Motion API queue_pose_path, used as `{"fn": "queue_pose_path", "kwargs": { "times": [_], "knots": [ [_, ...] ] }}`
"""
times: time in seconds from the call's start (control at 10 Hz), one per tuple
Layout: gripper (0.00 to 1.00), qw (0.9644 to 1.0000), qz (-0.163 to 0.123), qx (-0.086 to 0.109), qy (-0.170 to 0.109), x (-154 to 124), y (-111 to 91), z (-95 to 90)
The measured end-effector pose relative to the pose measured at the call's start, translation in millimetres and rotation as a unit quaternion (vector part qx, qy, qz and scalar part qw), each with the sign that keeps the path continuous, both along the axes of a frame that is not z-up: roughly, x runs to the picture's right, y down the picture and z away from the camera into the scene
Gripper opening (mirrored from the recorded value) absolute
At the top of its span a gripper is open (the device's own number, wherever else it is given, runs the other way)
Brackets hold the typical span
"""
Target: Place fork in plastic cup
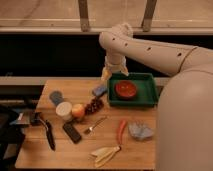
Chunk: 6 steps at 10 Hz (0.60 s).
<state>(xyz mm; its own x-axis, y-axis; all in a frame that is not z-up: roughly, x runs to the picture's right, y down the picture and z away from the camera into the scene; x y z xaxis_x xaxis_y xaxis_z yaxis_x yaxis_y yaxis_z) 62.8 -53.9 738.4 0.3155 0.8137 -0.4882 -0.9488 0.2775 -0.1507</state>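
Observation:
The fork (95,125), small and silver, lies flat on the wooden table (75,86) near its middle, slanted. The plastic cup (56,97), short and blue-grey, stands upright at the left, behind a cream-white cup (64,110). My gripper (106,74) hangs from the white arm over the table's back edge, just left of the green tray (132,104). It stands open and holds nothing. It is well behind the fork and to the right of the plastic cup.
A red bowl (125,89) sits in the tray. An apple (78,110), grapes (93,105) and a blue sponge (99,90) lie between cup and tray. Nearer the front are a black-handled knife (47,132), a black device (72,132), an orange-red sausage-like thing, a peeled yellow banana (112,145) and a crumpled grey bag (141,131).

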Motion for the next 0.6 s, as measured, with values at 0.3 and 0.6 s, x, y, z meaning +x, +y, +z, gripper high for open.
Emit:
{"fn": "queue_pose_path", "kwargs": {
  "times": [0.3, 0.6],
  "knots": [
    [0.8, 0.9995, -0.003, -0.025, -0.019, -22.0, 33.1, -7.7],
    [0.8, 0.9979, -0.002, -0.063, -0.014, -35.6, 72.9, 17.8]
  ]
}}
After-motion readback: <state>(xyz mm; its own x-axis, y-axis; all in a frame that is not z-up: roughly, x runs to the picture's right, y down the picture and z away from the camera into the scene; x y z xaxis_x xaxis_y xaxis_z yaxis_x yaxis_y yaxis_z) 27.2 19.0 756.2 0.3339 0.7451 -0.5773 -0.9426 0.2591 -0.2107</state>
